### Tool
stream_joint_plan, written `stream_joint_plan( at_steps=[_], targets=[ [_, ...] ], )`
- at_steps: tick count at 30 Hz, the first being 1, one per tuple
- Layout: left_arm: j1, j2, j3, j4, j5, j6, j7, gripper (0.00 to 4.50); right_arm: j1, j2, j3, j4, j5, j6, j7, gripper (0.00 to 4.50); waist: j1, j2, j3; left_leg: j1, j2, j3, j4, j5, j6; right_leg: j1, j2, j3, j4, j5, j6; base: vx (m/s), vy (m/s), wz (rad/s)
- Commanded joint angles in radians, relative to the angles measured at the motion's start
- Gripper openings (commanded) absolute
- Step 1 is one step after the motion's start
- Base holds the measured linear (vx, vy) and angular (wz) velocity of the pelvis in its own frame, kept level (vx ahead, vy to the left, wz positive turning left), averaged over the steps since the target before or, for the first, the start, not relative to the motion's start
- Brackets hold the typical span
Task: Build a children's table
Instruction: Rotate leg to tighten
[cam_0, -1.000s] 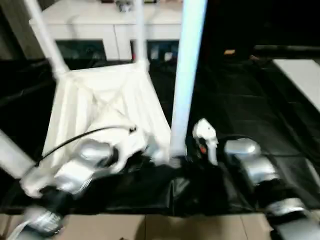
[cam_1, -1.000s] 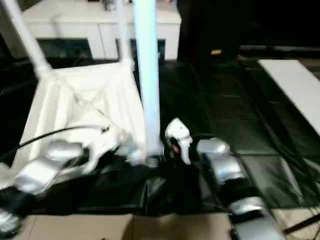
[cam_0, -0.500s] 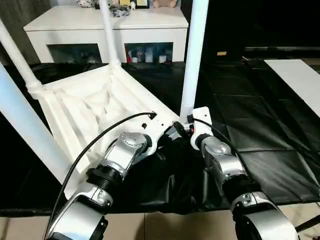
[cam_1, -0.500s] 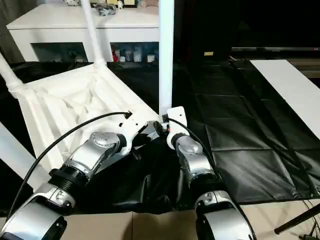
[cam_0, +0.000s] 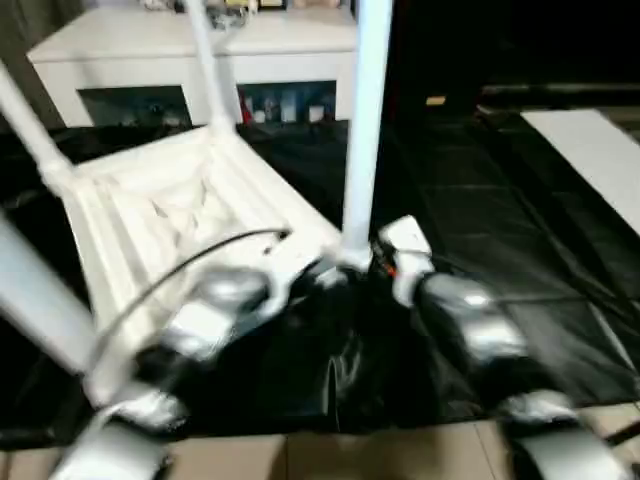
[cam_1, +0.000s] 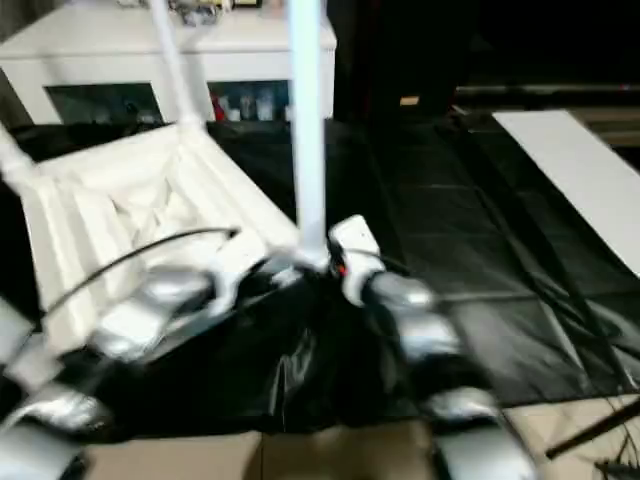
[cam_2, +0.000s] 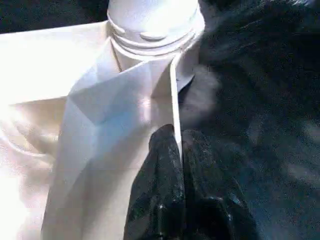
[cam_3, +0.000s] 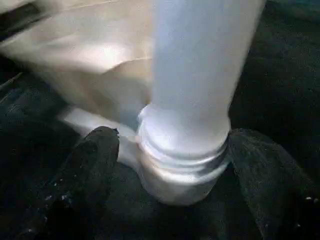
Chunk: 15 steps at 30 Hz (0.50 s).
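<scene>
The right gripper (cam_3: 175, 165) stands with its two fingers (cam_3: 87, 170) spread on either side of the base of the near leg (cam_0: 362, 130), beside it and, it seems, not pressing it. This leg rises upright from a corner socket (cam_3: 182, 167) of the overturned table top (cam_0: 170, 215), so its long axis is vertical and lies directly between the spread fingers. The left gripper (cam_2: 175, 150) is clenched on the thin edge wall of the top, just beside the same socket. The right arm is the nearer one to the leg; I judge it only needs to close again on the base to turn it.
</scene>
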<state>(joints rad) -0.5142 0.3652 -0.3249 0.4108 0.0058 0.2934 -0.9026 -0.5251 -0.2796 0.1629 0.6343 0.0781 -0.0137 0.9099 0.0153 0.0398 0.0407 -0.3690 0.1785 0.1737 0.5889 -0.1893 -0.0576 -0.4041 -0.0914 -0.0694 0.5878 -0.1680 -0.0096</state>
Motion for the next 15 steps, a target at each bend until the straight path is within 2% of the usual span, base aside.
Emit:
stream_joint_plan(
  at_steps=[1, 3, 5, 8, 9, 10, 13, 15],
  targets=[
    [0.033, 0.033, -0.048, -0.074, -0.041, -0.030, -0.140, 0.00, 0.017, -0.024, 0.038, -0.081, 0.034, 0.008, 0.139, 3.65, 0.007, 0.003, -0.065, 0.000, 0.047, -0.011, -0.066, -0.187, 0.116, 0.056, -0.049, 0.038, -0.049, -0.076, -0.277, 0.058, -0.003, 0.00],
    [0.046, 0.059, -0.051, -0.106, -0.055, -0.036, -0.182, 0.00, 0.025, -0.049, 0.047, -0.104, 0.048, 0.022, 0.188, 3.65, 0.011, 0.002, -0.068, 0.001, 0.048, -0.009, -0.062, -0.141, 0.137, 0.058, -0.045, 0.035, -0.040, -0.008, -0.304, 0.029, -0.001, 0.00],
    [0.063, 0.100, -0.056, -0.151, -0.065, -0.026, -0.238, 0.00, 0.027, -0.066, 0.062, -0.123, 0.057, 0.037, 0.246, 3.65, 0.021, 0.001, -0.067, 0.007, 0.050, -0.005, -0.060, -0.138, 0.143, 0.053, -0.043, 0.035, -0.040, -0.013, -0.312, 0.000, 0.000, 0.00],
    [0.075, 0.122, -0.057, -0.186, -0.077, -0.013, -0.272, 0.00, 0.022, -0.072, 0.076, -0.125, 0.052, 0.031, 0.273, 3.65, 0.032, 0.004, -0.060, 0.011, 0.055, -0.004, -0.068, -0.201, 0.108, 0.048, -0.046, 0.038, -0.047, -0.109, -0.298, 0.000, 0.000, 0.00],
    [0.079, 0.129, -0.057, -0.198, -0.081, -0.007, -0.280, 0.00, 0.017, -0.071, 0.082, -0.122, 0.046, 0.024, 0.279, 3.65, 0.033, -0.001, -0.057, 0.013, 0.055, -0.003, -0.071, -0.223, 0.091, 0.045, -0.046, 0.040, -0.051, -0.145, -0.286, 0.000, 0.000, 0.00],
    [0.082, 0.132, -0.056, -0.202, -0.081, -0.005, -0.280, 0.00, 0.012, -0.070, 0.088, -0.118, 0.040, 0.020, 0.285, 3.65, 0.037, 0.000, -0.056, 0.017, 0.055, -0.002, -0.073, -0.243, 0.073, 0.042, -0.046, 0.042, -0.053, -0.173, -0.280, 0.000, 0.000, 0.00],
    [0.084, 0.135, -0.056, -0.202, -0.079, -0.005, -0.281, 0.00, 0.007, -0.073, 0.100, -0.118, 0.034, 0.022, 0.304, 3.65, 0.035, -0.003, -0.053, 0.015, 0.051, -0.002, -0.075, -0.283, 0.045, 0.042, -0.048, 0.047, -0.057, -0.235, -0.254, 0.000, 0.000, 0.00],
    [0.086, 0.141, -0.057, -0.203, -0.078, -0.003, -0.283, 0.00, 0.006, -0.078, 0.116, -0.122, 0.027, 0.028, 0.326, 3.65, 0.035, -0.007, -0.053, 0.011, 0.050, -0.004, -0.076, -0.278, 0.043, 0.045, -0.050, 0.047, -0.058, -0.250, -0.241, 0.000, 0.000, 0.00]
  ],
)
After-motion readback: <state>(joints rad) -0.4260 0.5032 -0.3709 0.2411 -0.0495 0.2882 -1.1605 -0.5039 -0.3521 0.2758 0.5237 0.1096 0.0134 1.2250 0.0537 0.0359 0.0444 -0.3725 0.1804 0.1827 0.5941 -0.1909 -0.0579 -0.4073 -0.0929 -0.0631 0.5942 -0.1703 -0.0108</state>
